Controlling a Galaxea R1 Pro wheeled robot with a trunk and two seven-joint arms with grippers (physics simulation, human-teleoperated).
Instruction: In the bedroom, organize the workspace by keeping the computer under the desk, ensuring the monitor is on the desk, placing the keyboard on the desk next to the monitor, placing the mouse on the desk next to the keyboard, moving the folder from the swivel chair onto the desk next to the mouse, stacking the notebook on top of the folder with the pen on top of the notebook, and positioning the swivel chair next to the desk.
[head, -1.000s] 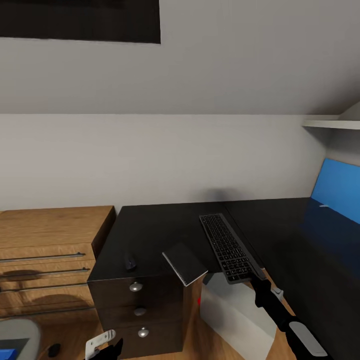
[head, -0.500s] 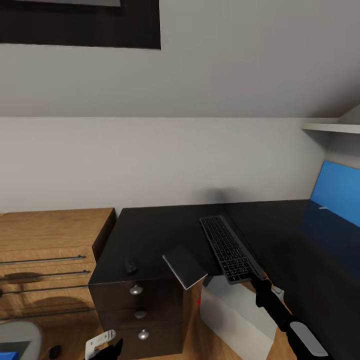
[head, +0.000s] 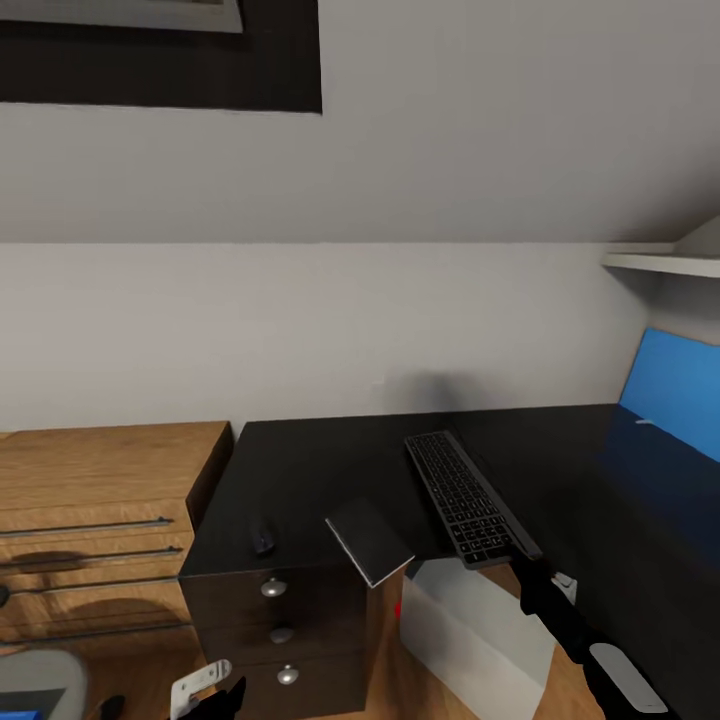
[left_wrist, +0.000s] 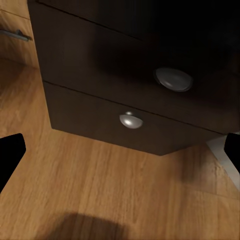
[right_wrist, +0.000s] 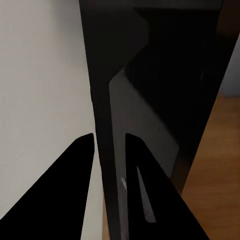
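Observation:
The keyboard (head: 465, 495) lies lengthwise on the black desk (head: 320, 460), its near end sticking out past the front edge. My right gripper (head: 528, 572) is shut on that near end. In the right wrist view its dark fingers (right_wrist: 75, 180) pinch the thin keyboard edge (right_wrist: 107, 150). The notebook (head: 368, 540) overhangs the desk front, and the small mouse (head: 263, 540) sits to its left. The grey computer (head: 480, 625) stands under the desk. My left gripper (left_wrist: 120, 155) is open, low in front of the drawer unit (left_wrist: 135, 75). The swivel chair seat (head: 35, 680) carries a sliver of blue folder (head: 12, 715).
A light-wood dresser (head: 100, 490) stands against the desk's left side. A blue wall panel (head: 680, 395) lines the right wing of the desk, with a white shelf (head: 665, 262) above it. A dark frame (head: 160, 55) hangs on the wall.
The head camera has tilted up, so the whole picture slid down. The keyboard and my right gripper have shifted slightly to the right. The left gripper has stayed put.

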